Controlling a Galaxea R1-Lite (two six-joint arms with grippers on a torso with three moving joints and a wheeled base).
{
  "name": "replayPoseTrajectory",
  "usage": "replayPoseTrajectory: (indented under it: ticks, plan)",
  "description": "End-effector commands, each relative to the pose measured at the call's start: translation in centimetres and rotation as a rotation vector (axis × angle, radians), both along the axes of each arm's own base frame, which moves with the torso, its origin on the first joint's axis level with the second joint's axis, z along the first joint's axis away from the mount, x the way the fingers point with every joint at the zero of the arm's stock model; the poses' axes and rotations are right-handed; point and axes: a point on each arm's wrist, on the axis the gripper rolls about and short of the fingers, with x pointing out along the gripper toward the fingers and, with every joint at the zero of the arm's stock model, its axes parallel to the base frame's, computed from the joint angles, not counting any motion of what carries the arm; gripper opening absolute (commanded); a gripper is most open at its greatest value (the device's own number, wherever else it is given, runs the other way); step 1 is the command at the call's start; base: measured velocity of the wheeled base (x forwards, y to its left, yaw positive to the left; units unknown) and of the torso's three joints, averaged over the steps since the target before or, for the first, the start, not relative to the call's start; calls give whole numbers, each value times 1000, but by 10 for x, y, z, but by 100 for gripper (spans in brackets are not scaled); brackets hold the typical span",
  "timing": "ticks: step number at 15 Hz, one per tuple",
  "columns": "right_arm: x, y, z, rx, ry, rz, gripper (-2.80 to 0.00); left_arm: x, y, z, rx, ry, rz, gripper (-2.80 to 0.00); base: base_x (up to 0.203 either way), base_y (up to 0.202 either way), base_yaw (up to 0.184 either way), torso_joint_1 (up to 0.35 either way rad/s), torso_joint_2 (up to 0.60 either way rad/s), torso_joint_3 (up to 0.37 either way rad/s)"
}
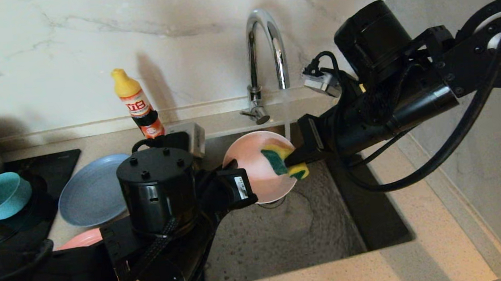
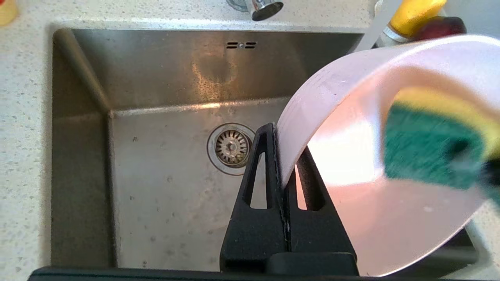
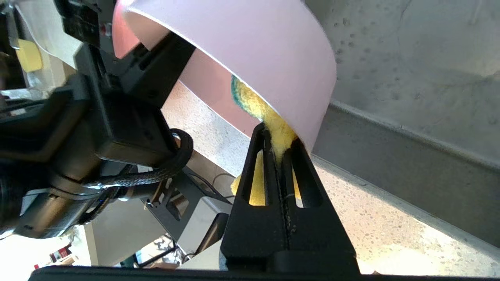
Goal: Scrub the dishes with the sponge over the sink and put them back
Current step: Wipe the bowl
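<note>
Over the sink (image 1: 285, 240), my left gripper (image 1: 231, 165) is shut on the rim of the pale pink bowl (image 1: 250, 167), which is tipped on its side. One finger sits outside the bowl (image 2: 390, 226) wall and one inside, around the left gripper (image 2: 282, 154). My right gripper (image 1: 291, 159) is shut on the yellow and green sponge (image 1: 281, 158). The sponge (image 2: 425, 152) lies green side toward my left gripper, inside the bowl. From the right wrist, the sponge (image 3: 254, 103) reaches from the right gripper (image 3: 279, 138) into the bowl (image 3: 265, 47).
On the counter to the left lie a grey-blue plate (image 1: 91, 195), a teal bowl (image 1: 0, 196) on the black cooktop, and a pink plate (image 1: 81, 239) half hidden under my left arm. A soap bottle (image 1: 138, 102) and chrome faucet (image 1: 265, 45) stand behind the sink. A wall rises close on the right.
</note>
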Motion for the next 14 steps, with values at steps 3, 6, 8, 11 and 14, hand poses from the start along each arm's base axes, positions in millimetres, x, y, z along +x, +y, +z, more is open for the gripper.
replayPoseTrajectory:
  ticks: [3,6,8,11,14]
  plan:
    - [-15,-6,19,36,-44,14,-280,-1,1,2,-8,-7,3,-280,0,0,0,0,0,0]
    - [-21,2,20,40,-52,46,-280,0,0,1,-8,-5,3,-280,0,0,0,0,0,0]
    - [-23,12,14,30,-38,73,-280,-1,1,-1,-3,-1,3,-280,0,0,0,0,0,0]
    - [-18,24,4,14,-20,92,-280,-2,2,-2,3,3,3,-280,0,0,0,0,0,0]
    - [-9,32,-10,-6,6,91,-280,-2,3,-1,-1,0,3,-280,0,0,0,0,0,0]
